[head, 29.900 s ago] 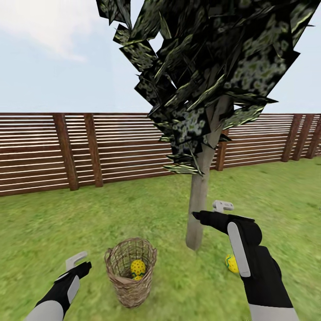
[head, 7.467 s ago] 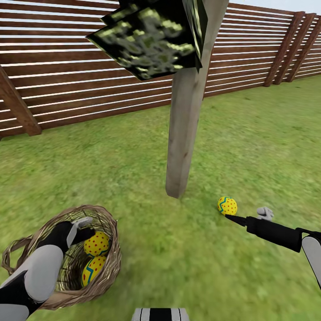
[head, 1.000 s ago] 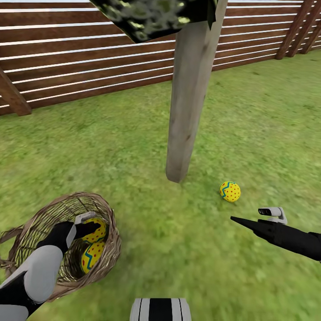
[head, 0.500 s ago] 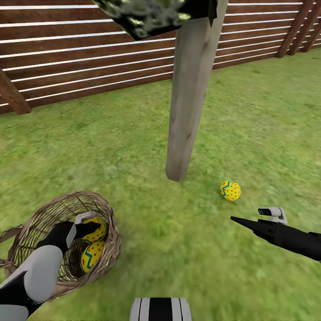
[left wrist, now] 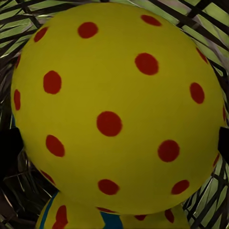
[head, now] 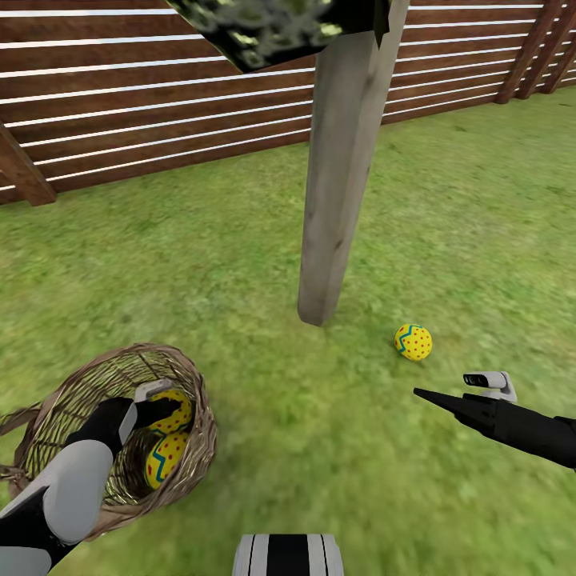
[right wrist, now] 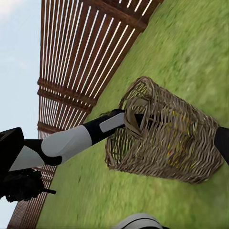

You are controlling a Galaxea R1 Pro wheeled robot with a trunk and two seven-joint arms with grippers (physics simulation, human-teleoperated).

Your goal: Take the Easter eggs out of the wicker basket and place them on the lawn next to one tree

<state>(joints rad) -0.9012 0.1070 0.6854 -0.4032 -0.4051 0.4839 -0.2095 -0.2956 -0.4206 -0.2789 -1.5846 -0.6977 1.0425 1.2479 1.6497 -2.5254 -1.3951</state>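
Nothing moves over last half-second. Left hand [head: 160, 404] stays inside wicker basket [head: 196, 448], fingers either side of dotted egg [left wrist: 117, 107]; firm grip or not, cannot tell. Zigzag egg [head: 166, 459] underneath. Right hand [head: 460, 392] idle, spread unclear. Third egg [head: 413, 342] on lawn [head: 240, 264] near tree [head: 336, 184]. Lift pending.

woven wicker basket [head: 196, 448], matt smooth eggs [head: 413, 342], rough wooden trunk [head: 340, 176], slatted wood fence [head: 120, 96].
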